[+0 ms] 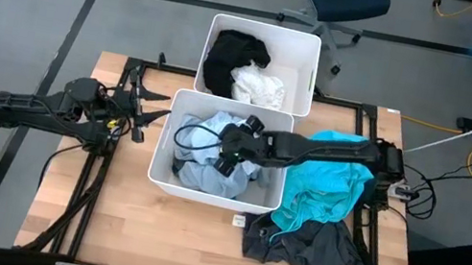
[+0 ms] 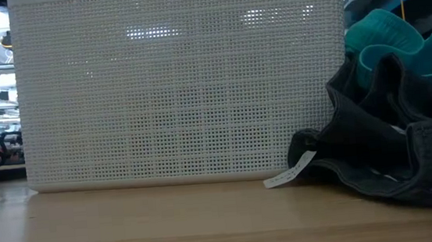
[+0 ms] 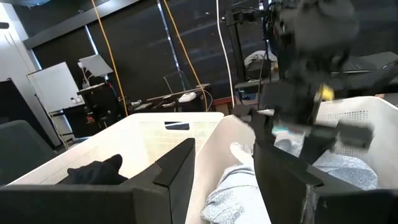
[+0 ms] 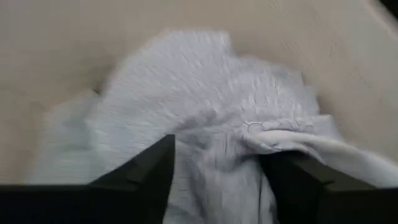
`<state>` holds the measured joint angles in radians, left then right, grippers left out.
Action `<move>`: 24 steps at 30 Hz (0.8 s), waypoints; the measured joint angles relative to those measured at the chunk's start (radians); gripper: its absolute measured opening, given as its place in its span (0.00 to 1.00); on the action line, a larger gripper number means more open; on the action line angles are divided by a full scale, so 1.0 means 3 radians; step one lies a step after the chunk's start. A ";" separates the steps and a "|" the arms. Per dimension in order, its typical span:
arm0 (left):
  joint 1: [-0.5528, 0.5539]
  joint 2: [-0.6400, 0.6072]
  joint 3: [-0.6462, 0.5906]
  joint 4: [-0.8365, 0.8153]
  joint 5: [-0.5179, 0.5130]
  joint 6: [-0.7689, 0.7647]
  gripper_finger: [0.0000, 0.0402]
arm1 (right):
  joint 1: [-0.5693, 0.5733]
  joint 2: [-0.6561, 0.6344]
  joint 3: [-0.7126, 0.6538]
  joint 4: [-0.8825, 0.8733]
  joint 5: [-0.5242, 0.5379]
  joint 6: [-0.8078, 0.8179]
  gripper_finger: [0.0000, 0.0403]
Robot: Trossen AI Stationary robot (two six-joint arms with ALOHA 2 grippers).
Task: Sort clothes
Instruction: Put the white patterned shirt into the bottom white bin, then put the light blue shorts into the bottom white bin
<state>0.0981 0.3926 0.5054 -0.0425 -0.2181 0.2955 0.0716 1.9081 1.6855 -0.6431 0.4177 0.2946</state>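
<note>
High view: right gripper (image 1: 230,158) open over near bin (image 1: 163,161), light blue cloth (image 1: 199,177) inside

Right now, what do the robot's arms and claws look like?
Both arms are black and jointed, with black cables looping along them. The left end effector has two thin dark fingers like prongs. The right end effector is chunky and black; from its own camera, its fingers look like flat dark wedges.

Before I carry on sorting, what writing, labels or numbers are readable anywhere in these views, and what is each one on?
No text can be read in any view.
Small white fabric tag on the dark grey garment: printing too small to read.
Small white tag on the wooden table beside the near white plastic bin: too small to read.
Dark label on a bin wall in the left wrist view: blurred.
</note>
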 joint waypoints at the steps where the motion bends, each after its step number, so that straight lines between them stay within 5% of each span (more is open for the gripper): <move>1: 0.0000 -0.0001 0.0000 0.0000 -0.0001 0.0003 0.37 | 0.0007 -0.0007 0.0103 -0.0087 -0.0035 -0.0009 0.56; 13: -0.0001 -0.0001 0.0000 -0.0025 -0.0001 0.0001 0.37 | 0.0389 -0.0015 0.1328 -0.1123 -0.0028 0.0212 0.68; 24: -0.0001 -0.0001 0.0001 -0.0022 0.0000 0.0000 0.37 | 0.1048 -0.0021 0.1595 -0.2005 0.0343 0.0908 0.68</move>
<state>0.0978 0.3923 0.5056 -0.0492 -0.2180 0.2955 0.3861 1.9018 2.1639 -1.2447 0.5205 0.5670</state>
